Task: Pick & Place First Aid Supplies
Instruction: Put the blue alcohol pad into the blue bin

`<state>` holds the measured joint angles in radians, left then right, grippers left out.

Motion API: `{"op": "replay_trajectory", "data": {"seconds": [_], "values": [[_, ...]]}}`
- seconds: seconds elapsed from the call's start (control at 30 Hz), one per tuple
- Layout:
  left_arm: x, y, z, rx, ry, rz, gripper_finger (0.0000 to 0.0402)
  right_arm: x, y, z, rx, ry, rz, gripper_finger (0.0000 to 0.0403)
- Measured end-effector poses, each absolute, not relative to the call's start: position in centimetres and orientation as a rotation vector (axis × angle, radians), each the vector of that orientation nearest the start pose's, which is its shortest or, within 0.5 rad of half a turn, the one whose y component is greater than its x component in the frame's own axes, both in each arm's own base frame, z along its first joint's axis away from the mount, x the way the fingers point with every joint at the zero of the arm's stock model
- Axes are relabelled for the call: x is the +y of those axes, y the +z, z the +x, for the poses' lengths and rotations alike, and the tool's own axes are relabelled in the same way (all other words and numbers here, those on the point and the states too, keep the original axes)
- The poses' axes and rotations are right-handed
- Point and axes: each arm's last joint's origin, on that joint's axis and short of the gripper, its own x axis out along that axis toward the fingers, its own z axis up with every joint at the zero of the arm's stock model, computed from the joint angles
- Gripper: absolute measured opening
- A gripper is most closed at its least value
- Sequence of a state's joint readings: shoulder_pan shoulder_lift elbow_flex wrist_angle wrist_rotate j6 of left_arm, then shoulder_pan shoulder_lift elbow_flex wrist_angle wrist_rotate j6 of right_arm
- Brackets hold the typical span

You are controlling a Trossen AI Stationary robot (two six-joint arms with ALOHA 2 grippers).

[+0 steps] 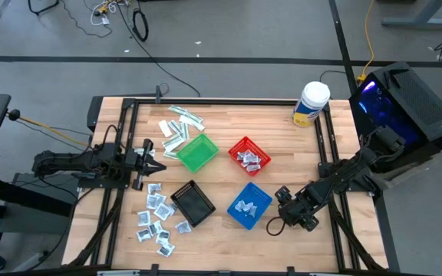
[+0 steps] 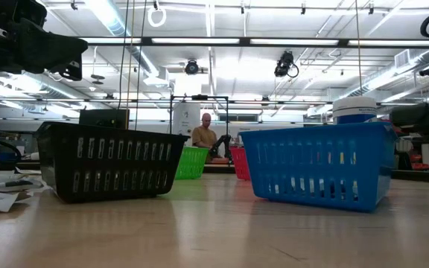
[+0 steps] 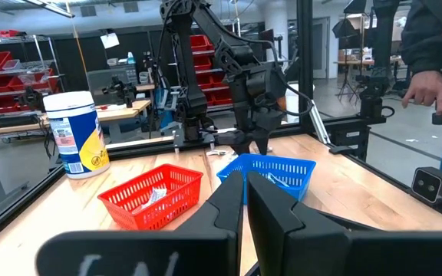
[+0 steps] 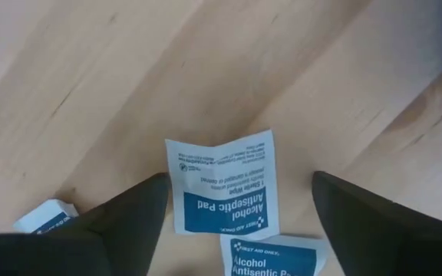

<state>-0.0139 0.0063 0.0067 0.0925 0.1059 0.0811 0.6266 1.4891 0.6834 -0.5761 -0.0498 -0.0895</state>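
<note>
White-and-blue sachet (image 4: 221,184), printed as an alcohol antiseptic pad, flat on bare wood of the table (image 1: 282,153). Framed by the right gripper (image 4: 240,180), fingers spread wide, touching neither side of it. 2 more sachets (image 4: 278,257) just beside. Right gripper low near the front right, next to the blue basket (image 1: 261,192). Loose cluster of sachets (image 1: 156,218) toward the front left corner, by the black basket (image 1: 192,203). Narrow strips (image 1: 181,123) toward the back edge, beside the green basket (image 1: 186,159). Left gripper (image 1: 150,157) near the left edge, fingers pressed together.
</note>
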Motion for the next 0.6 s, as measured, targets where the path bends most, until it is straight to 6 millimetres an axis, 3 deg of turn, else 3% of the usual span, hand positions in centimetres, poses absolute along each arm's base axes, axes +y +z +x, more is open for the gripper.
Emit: {"op": "replay_trajectory", "data": {"seconds": [0.37,0.6], "values": [[-0.44,17.43,9.70,-0.098,-0.116,0.085,0.0025,13.60,13.65,18.46,1.332,0.637,-0.461,0.0213],[-0.44,17.43,9.70,-0.098,-0.116,0.085,0.0025,13.61,13.65,18.45,1.333,0.641,-0.458,0.0169]]}}
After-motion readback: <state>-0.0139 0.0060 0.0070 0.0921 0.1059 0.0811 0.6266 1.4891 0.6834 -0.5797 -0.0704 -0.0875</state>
